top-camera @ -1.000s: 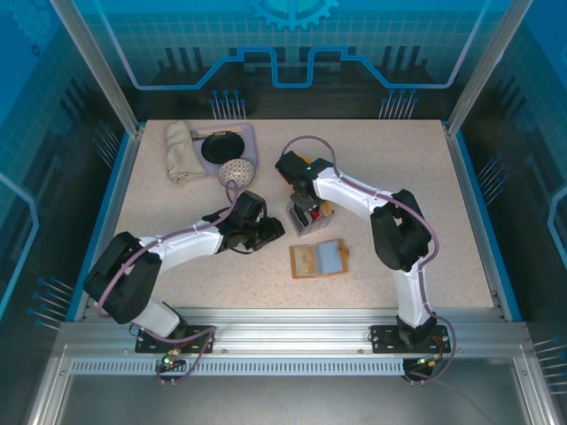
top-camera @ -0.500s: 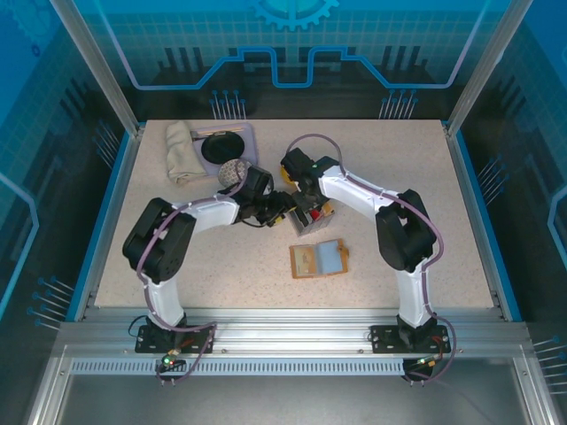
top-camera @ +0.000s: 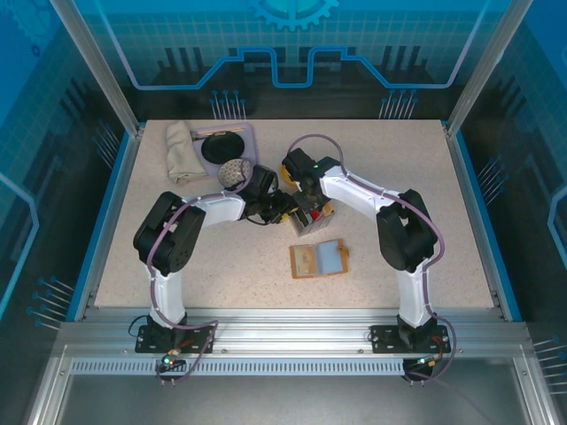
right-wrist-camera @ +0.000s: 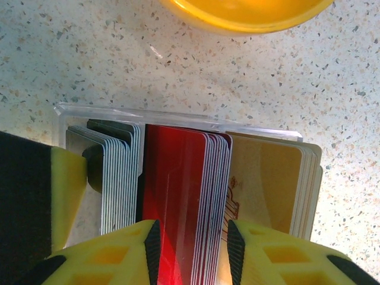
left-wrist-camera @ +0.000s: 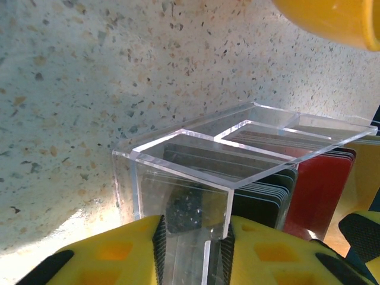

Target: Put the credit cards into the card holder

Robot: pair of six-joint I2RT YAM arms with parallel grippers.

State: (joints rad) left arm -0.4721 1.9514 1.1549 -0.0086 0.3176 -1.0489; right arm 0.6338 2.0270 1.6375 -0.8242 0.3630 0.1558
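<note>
The credit cards stand in a clear acrylic tray [top-camera: 312, 223] in three stacks: grey-black [right-wrist-camera: 116, 178], red [right-wrist-camera: 178, 190] and yellow [right-wrist-camera: 267, 184]. My right gripper [right-wrist-camera: 193, 249] hangs over the red stack. It is open about as wide as that stack, one finger at each side. My left gripper [left-wrist-camera: 193, 243] comes in from the left, and its pads are closed on the tray's end section [left-wrist-camera: 178, 178]. In the top view the left gripper [top-camera: 282, 210] and the right gripper [top-camera: 306, 204] meet at the tray. The card holder [top-camera: 319, 258], tan, lies open just in front, with a pale blue card on its right half.
A yellow-orange bowl [right-wrist-camera: 243, 12] sits right behind the tray. At the back left are a folded beige cloth [top-camera: 182, 150], a lavender tray with a black dish [top-camera: 226, 146] and a patterned round object [top-camera: 235, 171]. The right arm's links arc over the middle right of the table.
My left arm has swung in from the lower left to the tray and narrowed its jaws onto the tray's end. The right gripper stayed over the cards, its jaws slightly wider.
</note>
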